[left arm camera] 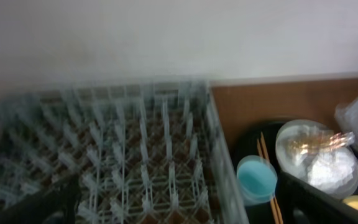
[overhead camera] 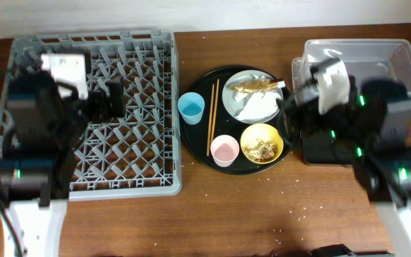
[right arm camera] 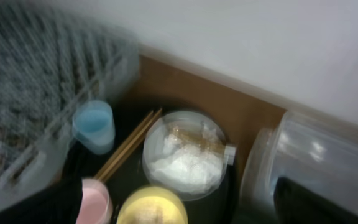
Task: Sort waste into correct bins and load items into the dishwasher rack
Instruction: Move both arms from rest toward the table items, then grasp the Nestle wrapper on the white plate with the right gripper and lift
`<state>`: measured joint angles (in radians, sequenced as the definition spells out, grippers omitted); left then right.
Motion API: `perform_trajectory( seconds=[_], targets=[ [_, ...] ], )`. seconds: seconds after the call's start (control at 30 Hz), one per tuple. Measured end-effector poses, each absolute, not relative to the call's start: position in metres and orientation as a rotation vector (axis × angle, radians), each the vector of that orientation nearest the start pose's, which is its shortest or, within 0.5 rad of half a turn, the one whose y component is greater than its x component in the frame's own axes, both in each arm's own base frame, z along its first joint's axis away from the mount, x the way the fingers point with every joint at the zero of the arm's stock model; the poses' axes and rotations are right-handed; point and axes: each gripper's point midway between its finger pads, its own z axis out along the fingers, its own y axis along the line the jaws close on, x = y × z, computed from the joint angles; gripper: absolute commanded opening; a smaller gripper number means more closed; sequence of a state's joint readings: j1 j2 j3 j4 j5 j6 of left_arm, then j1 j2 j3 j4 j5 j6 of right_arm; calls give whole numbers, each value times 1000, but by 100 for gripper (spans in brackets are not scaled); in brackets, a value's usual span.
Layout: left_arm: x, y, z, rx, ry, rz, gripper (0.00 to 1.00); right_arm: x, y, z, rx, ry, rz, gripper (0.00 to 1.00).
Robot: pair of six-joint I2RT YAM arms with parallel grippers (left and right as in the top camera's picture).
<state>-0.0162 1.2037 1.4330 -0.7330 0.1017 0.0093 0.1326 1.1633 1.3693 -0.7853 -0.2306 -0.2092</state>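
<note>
While both grippers hung open and empty, the left gripper [left arm camera: 179, 194] over the dishwasher rack [overhead camera: 141, 143] and the right gripper [right arm camera: 176, 193] near the right edge of the round black tray [overhead camera: 198, 139], I judged the task barely started. The napkin [overhead camera: 257, 108] and gold-brown wrapper [overhead camera: 254, 86] lay on the plate [overhead camera: 227, 96], food scraps [overhead camera: 263, 150] sat in the yellow bowl [overhead camera: 245, 141], and the blue cup [overhead camera: 191, 108], pink cup [overhead camera: 225, 150] and chopsticks [overhead camera: 212, 118] rested on that same tray. Every peg I could see was bare, and the clear tub [overhead camera: 398, 57] at the right of the surface [overhead camera: 227, 214] showed no waste in its visible part, so all sorting and loading remained.
</note>
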Motion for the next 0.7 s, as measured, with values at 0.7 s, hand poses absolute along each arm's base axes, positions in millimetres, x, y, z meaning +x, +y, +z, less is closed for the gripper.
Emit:
perform_trajectory(
  seconds=[0.7],
  targets=[
    [401,-23,308,114,2280,-104,100,469,103,48,-545,2790,114,84]
  ],
)
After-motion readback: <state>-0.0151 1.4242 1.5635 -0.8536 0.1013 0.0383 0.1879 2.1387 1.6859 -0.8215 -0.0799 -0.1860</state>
